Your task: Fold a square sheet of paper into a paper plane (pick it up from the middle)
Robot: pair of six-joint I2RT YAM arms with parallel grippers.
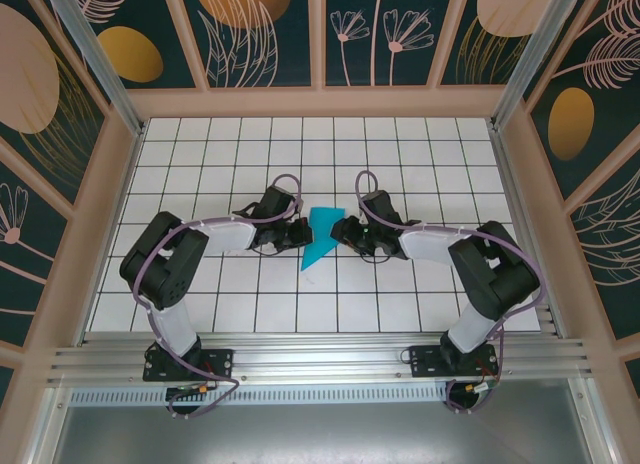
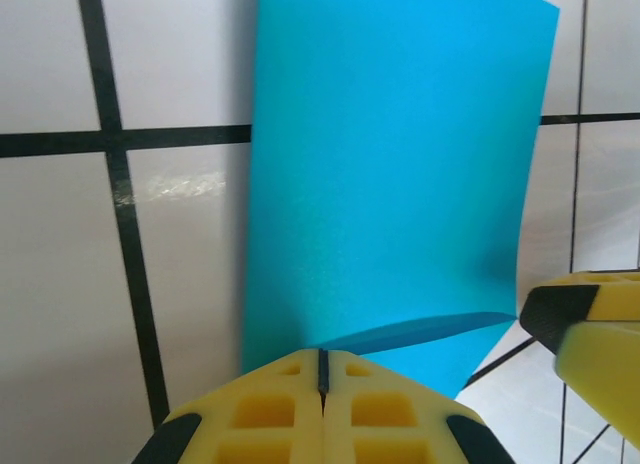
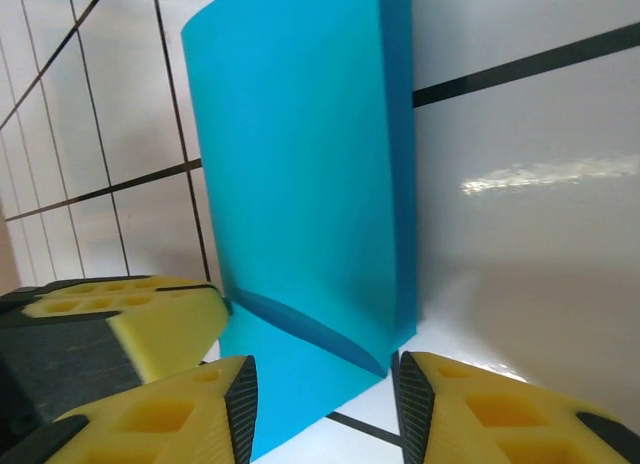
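Teal paper [image 1: 322, 236] half-folded, held from one side.
We see left gripper [image 2: 322, 369] clamped on its edge and right gripper [image 3: 322, 384] part-open astride it, gripping nothing; the unpinned fold may spring open.

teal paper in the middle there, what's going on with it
Two robot arms are folding the teal paper at the middle of the tiled table. It is already partly folded, with a flap creased over and one end tapering to a point. The left tool is shut on one edge, and the sheet stands curved off the table. The right tool is at the opposite edge, jaws apart with the paper's corner between them, not clamped.
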